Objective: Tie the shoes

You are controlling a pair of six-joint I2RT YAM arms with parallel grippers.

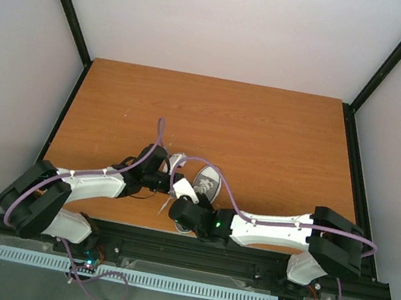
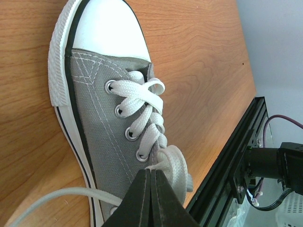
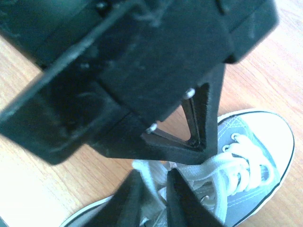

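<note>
Grey sneaker (image 1: 207, 182) sits upright near the front edge of the desk (image 1: 267, 123), between both arms. White laces (image 2: 142, 101) criss-cross the eyelets. The left fingers (image 2: 142, 201) are clenched flat on the laces (a loop bulges beside the tips). The right fingers (image 3: 187, 201) pinch the laces between them.

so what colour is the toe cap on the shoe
White. The toe cap of the sneaker shows best in the left wrist view.
</note>
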